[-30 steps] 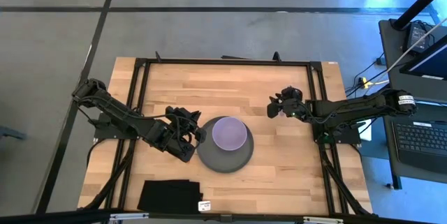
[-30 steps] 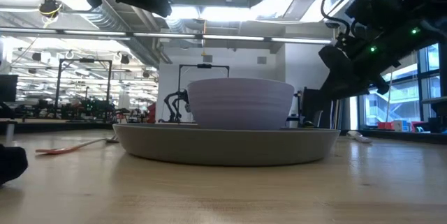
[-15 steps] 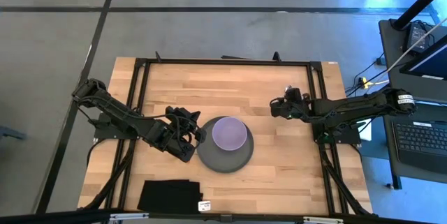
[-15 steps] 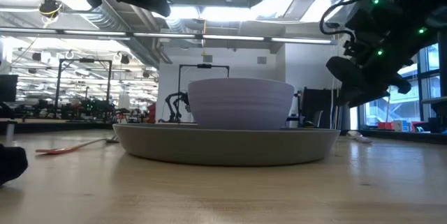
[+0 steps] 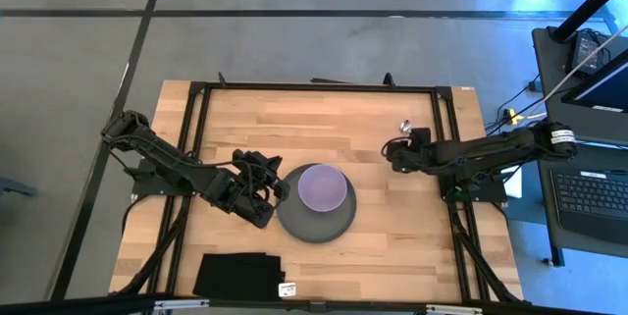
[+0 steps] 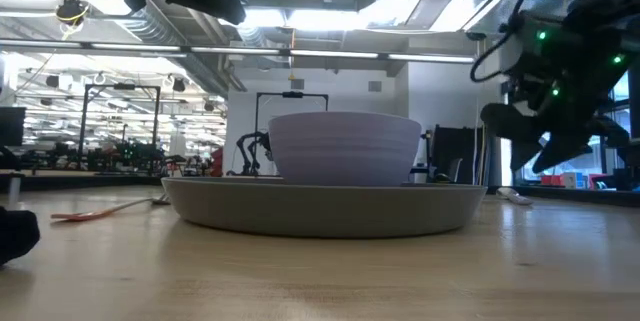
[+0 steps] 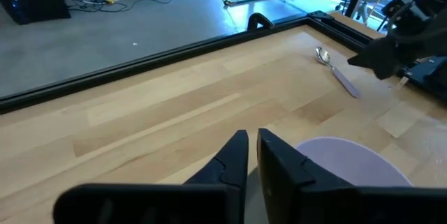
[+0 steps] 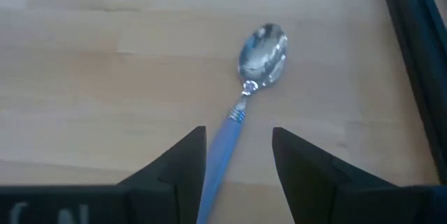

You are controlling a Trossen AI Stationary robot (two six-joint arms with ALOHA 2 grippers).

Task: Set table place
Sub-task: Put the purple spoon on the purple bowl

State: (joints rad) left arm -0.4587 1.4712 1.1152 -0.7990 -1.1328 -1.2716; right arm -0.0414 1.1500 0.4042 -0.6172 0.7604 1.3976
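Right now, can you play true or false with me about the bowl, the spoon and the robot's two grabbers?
1. The bowl sits on the plate. True.
2. The right gripper is open, its fingers on either side of the spoon handle. True.
3. The spoon lies inside the bowl. False: it lies on the table, near the far right corner.
4. The left gripper holds the fork. False: it is shut and empty, beside the plate.
5. A black cloth lies at the table's near edge. True.
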